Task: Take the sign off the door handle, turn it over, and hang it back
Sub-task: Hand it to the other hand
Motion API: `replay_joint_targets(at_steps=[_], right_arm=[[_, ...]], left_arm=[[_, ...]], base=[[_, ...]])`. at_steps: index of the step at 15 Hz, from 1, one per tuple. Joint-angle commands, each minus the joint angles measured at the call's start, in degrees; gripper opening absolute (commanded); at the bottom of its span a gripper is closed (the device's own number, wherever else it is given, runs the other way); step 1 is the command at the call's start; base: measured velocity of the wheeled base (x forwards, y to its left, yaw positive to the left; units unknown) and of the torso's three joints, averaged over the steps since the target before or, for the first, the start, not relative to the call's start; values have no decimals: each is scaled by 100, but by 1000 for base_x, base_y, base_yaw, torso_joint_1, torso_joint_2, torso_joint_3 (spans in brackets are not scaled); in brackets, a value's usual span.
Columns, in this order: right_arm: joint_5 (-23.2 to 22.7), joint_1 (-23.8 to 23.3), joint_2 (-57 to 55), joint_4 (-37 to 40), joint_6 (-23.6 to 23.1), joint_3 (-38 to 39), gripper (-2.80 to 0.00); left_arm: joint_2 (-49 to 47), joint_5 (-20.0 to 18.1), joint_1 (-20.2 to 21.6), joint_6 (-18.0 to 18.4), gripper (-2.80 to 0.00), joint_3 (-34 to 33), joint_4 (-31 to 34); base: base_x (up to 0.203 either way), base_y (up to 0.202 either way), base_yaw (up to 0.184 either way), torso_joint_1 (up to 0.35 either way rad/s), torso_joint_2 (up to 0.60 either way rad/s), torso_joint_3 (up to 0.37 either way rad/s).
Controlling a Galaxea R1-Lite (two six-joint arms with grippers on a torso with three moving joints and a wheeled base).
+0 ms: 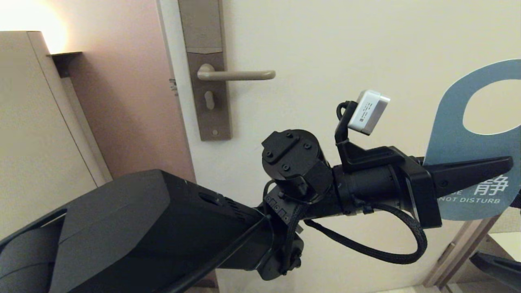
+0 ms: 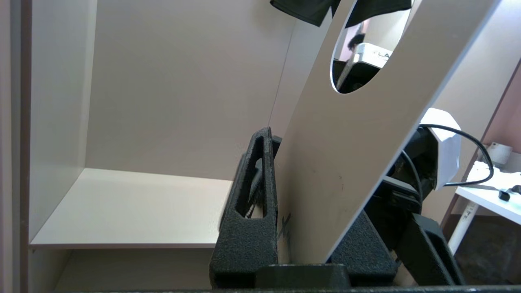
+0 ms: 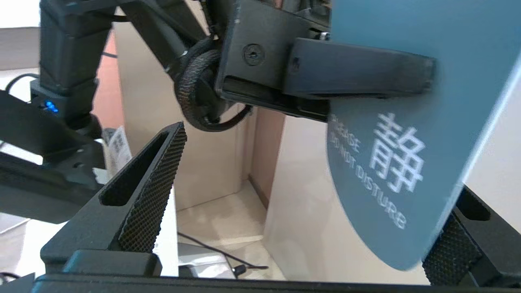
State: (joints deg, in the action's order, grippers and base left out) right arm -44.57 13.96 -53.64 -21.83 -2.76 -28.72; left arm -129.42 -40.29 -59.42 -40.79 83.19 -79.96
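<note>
Sign (image 1: 456, 138) gripped in closed left claw (image 1: 488, 169), long axis upright, lower end between open right claw's (image 3: 301, 203) fingers; door handle (image 1: 240, 75) well apart.

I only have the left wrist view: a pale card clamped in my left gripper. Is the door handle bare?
Observer: Yes. In the head view the door handle carries nothing. The left gripper holds the sign well off to the handle's right.
Operator: Which face points toward the robot's head?
Observer: The blue "DO NOT DISTURB" face.
Operator: Where is my right gripper?
Observer: The right gripper is open. The sign's lower end appears to sit between its fingers, close to one of them, and is not yet clamped.
</note>
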Motion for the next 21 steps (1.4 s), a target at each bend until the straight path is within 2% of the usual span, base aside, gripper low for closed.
replay_joint_targets(at_steps=[1,21], right_arm=[[-26,125,-30,-14,-6,5,0],[-8,186,-314,-260,-15,-99,0]], left_arm=[[22,-23,-9,-26,-280,4,-46],[22,4,0,-43,-280,-4,-134]], base=[[0,0,0,0,0,0],[0,0,0,0,0,0]])
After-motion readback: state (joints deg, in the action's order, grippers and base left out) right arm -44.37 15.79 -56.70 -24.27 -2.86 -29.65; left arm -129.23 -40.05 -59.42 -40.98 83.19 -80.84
